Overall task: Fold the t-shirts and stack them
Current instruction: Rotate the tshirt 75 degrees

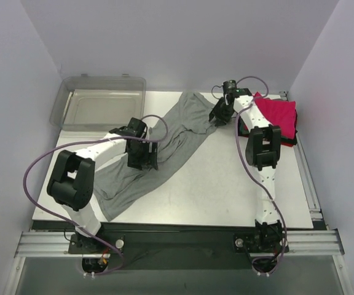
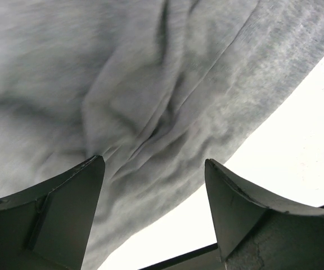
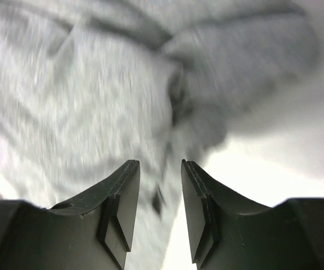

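Top view: the grey t-shirt (image 1: 180, 138) lies bunched in a long diagonal band on the white table (image 1: 226, 190), running from 7 o'clock up to about 12 o'clock. It is not folded.

My left gripper (image 1: 143, 157) hangs over the middle of that band, a bit toward 9 o'clock from table centre. In the left wrist view my left gripper (image 2: 153, 163) has its jaws spread wide with nothing between them. The wrinkled grey t-shirt (image 2: 122, 84) fills that view beyond the tips, with bare table at 4 o'clock.

My right gripper (image 1: 219, 114) sits at the 12 o'clock end of the shirt, by its right edge. In the right wrist view my right gripper (image 3: 159, 163) shows only a narrow gap between the jaws. The grey t-shirt (image 3: 94, 101) is blurred right at the tips, so I cannot tell whether cloth is pinched.

Around:
- The clear plastic bin (image 1: 63, 104) is at 10 o'clock, just beside the shirt's upper part; I cannot tell if they touch.
- The pink-red folded shirt (image 1: 278, 114) is at 2 o'clock, on top of a dark folded shirt (image 1: 294, 132).
- My right arm (image 1: 263, 147) crosses in front of that stack and hides its near-left part.
- My left arm (image 1: 72, 175) and its purple cable (image 1: 39, 163) cover the shirt's 8 o'clock side.
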